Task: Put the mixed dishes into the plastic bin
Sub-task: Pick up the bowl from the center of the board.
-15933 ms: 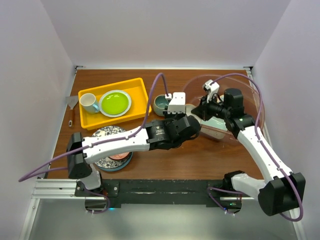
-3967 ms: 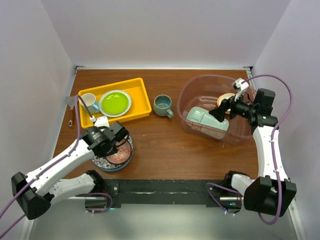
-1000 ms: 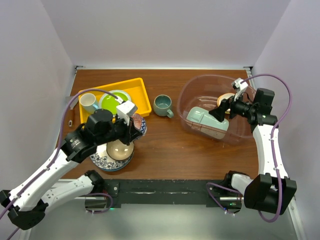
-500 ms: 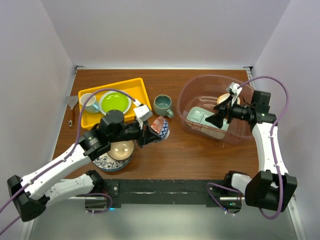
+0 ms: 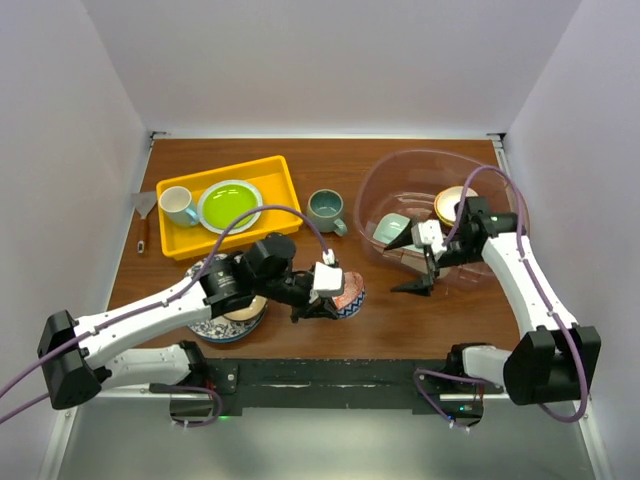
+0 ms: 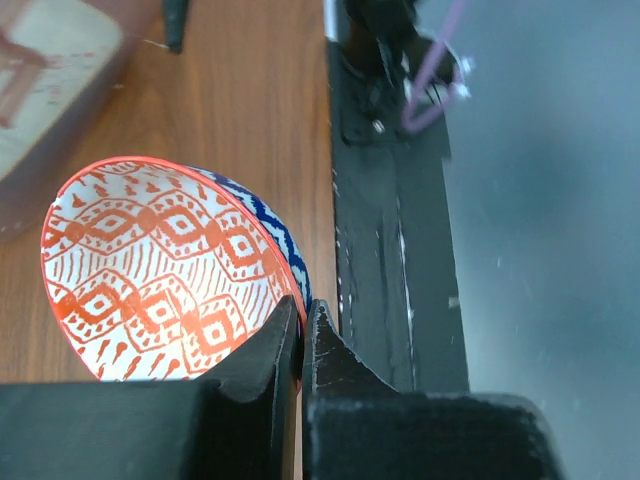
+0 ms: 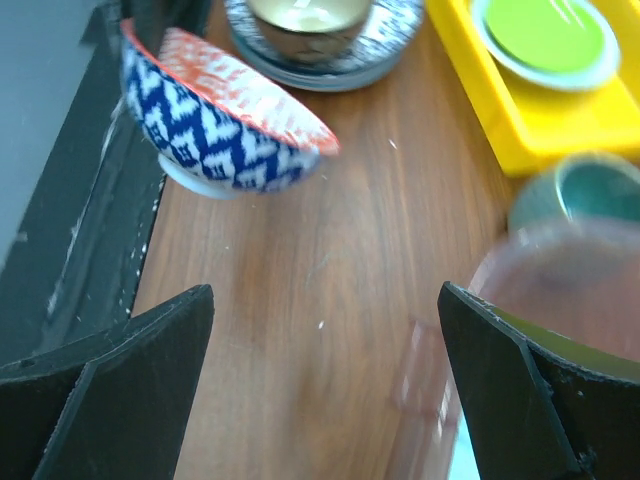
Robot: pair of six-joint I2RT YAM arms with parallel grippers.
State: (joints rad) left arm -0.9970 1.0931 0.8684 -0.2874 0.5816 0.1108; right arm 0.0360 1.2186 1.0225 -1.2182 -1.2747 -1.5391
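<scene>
Left gripper (image 6: 300,322) clamped on rim of patterned bowl (image 6: 160,265), tilted, outside plastic bin (image 5: 385,170), near its left wall. Right gripper (image 5: 408,264) spread wide beside that wall. Risk: thin rim pinch slips, bowl drops short.

My left pincer (image 6: 302,308) hides part of the bowl's (image 6: 170,270) rim on its wrist camera. On the right wrist camera, mug (image 7: 582,195) and bin (image 7: 545,290) look blurred and run off-frame.

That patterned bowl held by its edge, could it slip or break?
Probably stiff and breakable: the bowl looks like glazed ceramic. The left gripper pinches its smooth rim at one spot only, so it may slip or swing. Its small foot suggests it could tip if set down tilted.
</scene>
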